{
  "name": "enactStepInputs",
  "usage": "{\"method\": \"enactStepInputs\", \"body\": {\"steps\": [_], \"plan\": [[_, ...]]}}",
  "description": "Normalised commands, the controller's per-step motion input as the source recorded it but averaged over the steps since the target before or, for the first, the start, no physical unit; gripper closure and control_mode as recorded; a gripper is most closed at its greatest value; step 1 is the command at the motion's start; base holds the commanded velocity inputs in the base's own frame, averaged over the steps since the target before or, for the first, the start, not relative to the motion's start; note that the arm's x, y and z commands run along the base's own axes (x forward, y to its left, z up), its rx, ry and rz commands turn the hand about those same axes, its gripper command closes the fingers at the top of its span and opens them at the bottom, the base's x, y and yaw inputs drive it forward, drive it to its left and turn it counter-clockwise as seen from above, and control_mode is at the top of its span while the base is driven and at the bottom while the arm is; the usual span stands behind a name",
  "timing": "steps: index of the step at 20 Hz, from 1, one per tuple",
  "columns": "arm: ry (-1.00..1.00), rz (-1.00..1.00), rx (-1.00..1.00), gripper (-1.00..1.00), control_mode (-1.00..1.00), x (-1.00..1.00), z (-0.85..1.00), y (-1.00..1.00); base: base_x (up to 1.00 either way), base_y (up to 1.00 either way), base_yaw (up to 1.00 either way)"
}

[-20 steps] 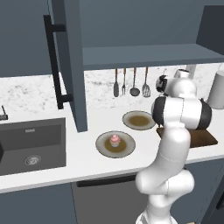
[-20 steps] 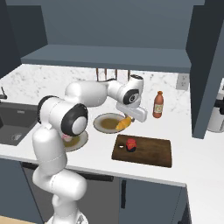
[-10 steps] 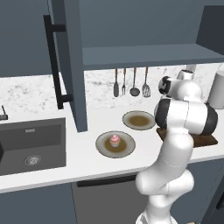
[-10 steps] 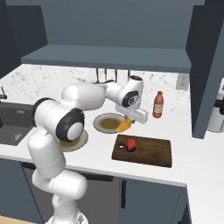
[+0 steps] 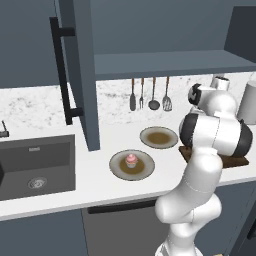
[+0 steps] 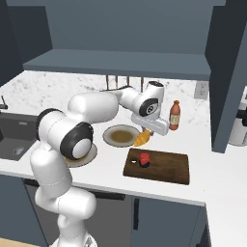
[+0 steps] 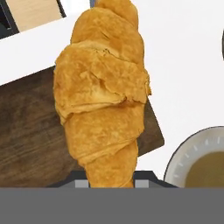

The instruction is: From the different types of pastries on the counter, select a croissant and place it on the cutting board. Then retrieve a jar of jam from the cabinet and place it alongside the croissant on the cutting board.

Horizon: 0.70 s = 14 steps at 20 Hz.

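My gripper is shut on the golden croissant, which hangs above the counter between the empty plate and the cutting board. In the hand view the croissant hangs over the plate-side end of the dark wooden cutting board. A small red jar of jam stands on the board's left half. The pink-frosted cupcake sits on its own plate. The cabinet door with the black bar handle stands open.
An orange-red bottle stands behind the board by the wall. Utensils hang on the backsplash above the empty plate. The dark sink lies at the left, and a grey appliance stands at the far right.
The arm's elbow has swung right. The croissant, still held, has dropped a little past the plate's edge toward the board.
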Motion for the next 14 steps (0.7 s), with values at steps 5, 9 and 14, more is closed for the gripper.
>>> {"method": "enactStepInputs", "body": {"steps": [5, 9, 14], "plan": [[0.0, 0.04, 0.0, 1.0, -1.0, -0.34, 0.0, -0.15, 0.0, 0.0, 0.0], [0.0, 0.02, 0.0, 1.0, -1.0, -0.32, 0.01, -0.21, 0.0, 0.0, 0.0], [0.0, 0.02, 0.0, 1.0, -1.0, -0.23, 0.02, -0.22, 0.0, 0.0, 0.0]]}}
